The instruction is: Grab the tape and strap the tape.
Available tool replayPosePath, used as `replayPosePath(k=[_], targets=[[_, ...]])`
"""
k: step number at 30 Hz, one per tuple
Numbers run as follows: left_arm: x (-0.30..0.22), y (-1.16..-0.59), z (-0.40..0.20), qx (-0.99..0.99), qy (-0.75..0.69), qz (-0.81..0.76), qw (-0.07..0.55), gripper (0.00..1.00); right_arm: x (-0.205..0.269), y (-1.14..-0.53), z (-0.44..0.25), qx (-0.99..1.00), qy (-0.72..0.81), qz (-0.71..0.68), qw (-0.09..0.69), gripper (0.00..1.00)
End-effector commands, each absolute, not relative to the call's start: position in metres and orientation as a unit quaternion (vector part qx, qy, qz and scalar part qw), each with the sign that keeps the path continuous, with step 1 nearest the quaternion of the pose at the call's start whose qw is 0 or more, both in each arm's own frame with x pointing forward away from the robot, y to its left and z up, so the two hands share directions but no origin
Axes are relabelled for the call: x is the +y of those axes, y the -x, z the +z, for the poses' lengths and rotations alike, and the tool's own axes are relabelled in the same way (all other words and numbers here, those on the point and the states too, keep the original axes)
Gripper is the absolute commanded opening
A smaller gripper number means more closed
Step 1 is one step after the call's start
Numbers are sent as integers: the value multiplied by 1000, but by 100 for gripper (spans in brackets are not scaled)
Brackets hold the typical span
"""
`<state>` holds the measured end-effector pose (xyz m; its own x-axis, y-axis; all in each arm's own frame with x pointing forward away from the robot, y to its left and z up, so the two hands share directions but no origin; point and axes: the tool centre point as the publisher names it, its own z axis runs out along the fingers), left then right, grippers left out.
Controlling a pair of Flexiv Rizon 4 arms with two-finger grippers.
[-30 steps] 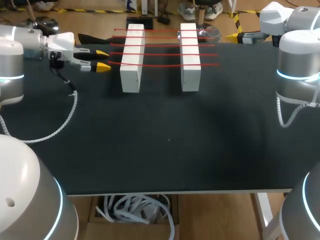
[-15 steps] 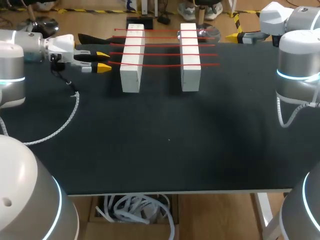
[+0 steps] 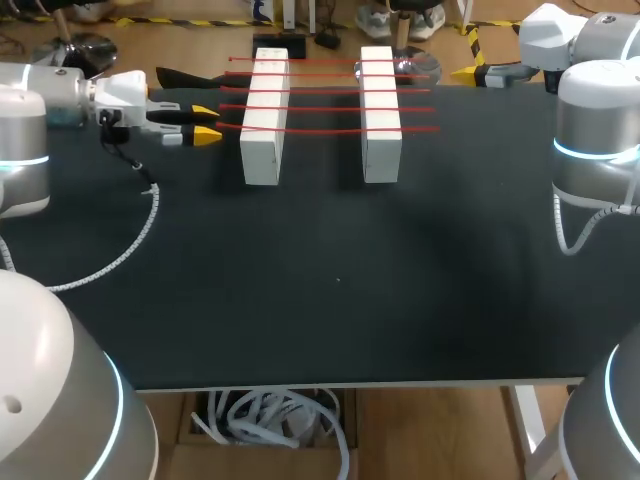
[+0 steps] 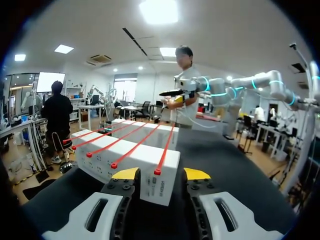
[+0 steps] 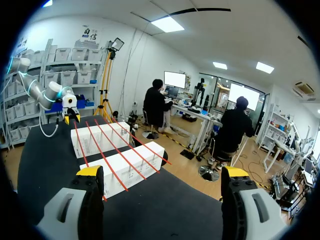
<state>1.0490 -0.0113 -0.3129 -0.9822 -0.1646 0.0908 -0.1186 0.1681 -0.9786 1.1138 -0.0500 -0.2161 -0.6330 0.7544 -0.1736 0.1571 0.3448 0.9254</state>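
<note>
Left wrist view: left tool (image 4: 161, 174) spread, aimed at red tape (image 4: 164, 150) end, guessing pre-grab; right tool (image 5: 162, 172) apart too.

Bright, even overhead light leaves only faint, soft shadows beside the white blocks (image 3: 263, 120) on the black table (image 3: 330, 300).

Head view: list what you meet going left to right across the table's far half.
Left arm's yellow-tipped gripper → left white rectangular block → right white rectangular block → right arm's yellow-tipped gripper.
</note>
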Motion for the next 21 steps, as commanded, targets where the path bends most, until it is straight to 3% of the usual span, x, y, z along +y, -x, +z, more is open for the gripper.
replayPosePath(k=[1, 21], targets=[[-11, -1051, -315, 763, 90, -640, 17, 30, -50, -1114, -216, 761, -300, 488, 306, 100], [-11, -1052, -316, 762, 87, -642, 11, 15, -50, -1114, -216, 761, -300, 488, 306, 100]])
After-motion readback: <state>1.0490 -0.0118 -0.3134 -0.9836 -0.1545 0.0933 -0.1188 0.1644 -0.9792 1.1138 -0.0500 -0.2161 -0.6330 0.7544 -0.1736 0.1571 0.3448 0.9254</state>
